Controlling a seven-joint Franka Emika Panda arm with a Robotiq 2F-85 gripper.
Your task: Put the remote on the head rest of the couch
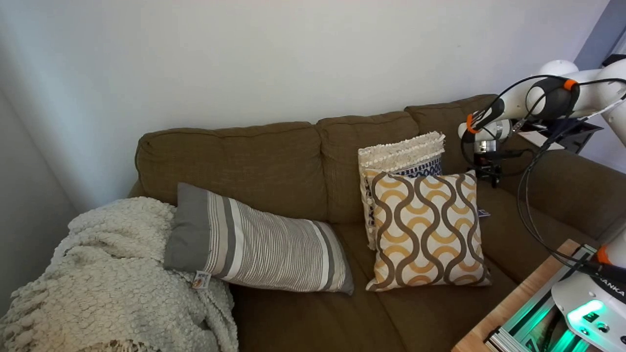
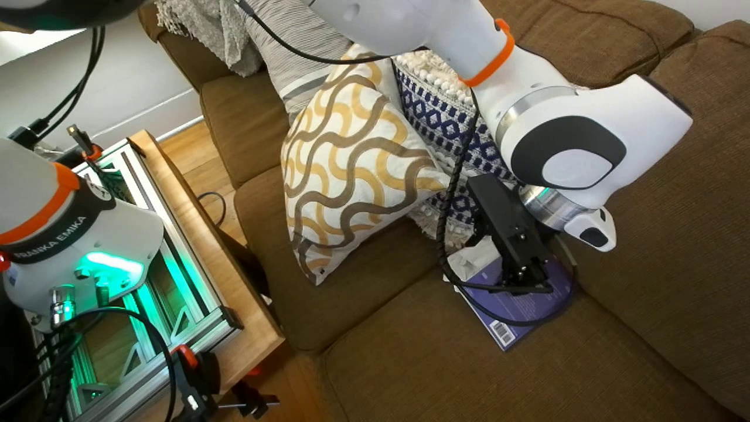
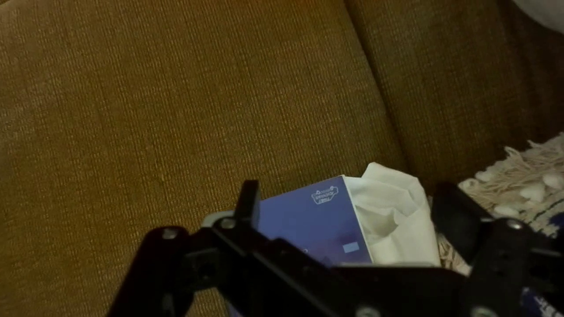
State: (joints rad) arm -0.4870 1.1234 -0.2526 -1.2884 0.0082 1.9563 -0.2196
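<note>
From left: pale blanket (image 1: 112, 278), striped pillow (image 1: 274, 249), patterned pillow (image 1: 425, 230) partly hiding a fringed pillow (image 1: 403, 149), all below the head rest (image 1: 230, 132). The gripper (image 3: 348, 200) gapes over a purple book (image 3: 304, 211) (its barcode (image 2: 503, 333) shows only in an exterior view); the remote I cannot make out.

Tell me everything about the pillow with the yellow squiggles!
The squiggly pillow is squarish and plump with pointy corners, and looks like cloth: off-white with wavy brown stripes and yellow curves. It stands on its lower edge on the couch seat, tilted back, apparently against the fringed cushion, and hides part of that cushion from view.
</note>
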